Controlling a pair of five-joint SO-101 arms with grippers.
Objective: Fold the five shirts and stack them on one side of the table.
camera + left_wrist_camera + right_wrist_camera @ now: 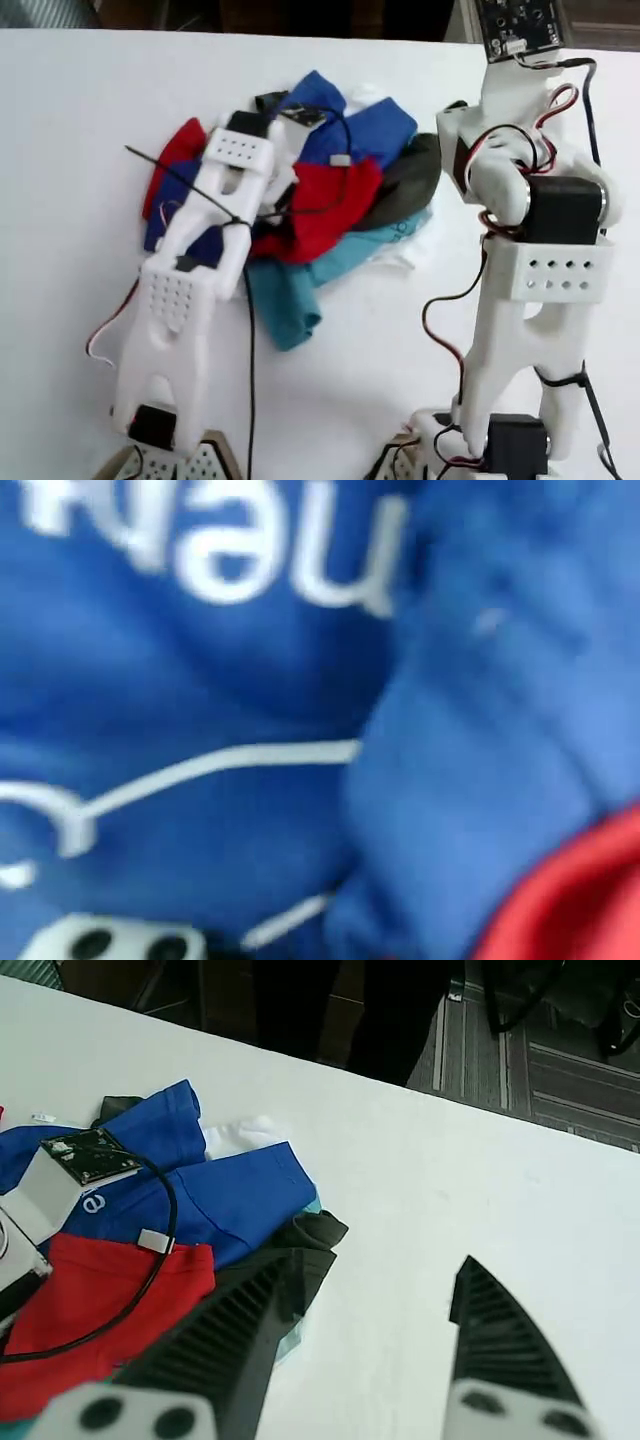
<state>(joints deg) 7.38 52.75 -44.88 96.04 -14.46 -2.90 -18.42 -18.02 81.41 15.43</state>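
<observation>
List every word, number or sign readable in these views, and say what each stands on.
White lettering on the blue shirt: cropped by the frame and blurred, not readable.
Markings on the circuit board atop an arm: too small to read.
No other text can be made out.

Shirts: five colours, heaped toward 12 o'clock: blue shirt (pixel 375 130), red shirt (pixel 325 205), teal shirt (pixel 290 290), dark grey shirt (pixel 405 185), white shirt (pixel 245 1135)
Arms: two, left arm (pixel 175 300) at 7 o'clock, right arm (pixel 550 265) at 4 o'clock
Table (pixel 60 120): one
</observation>
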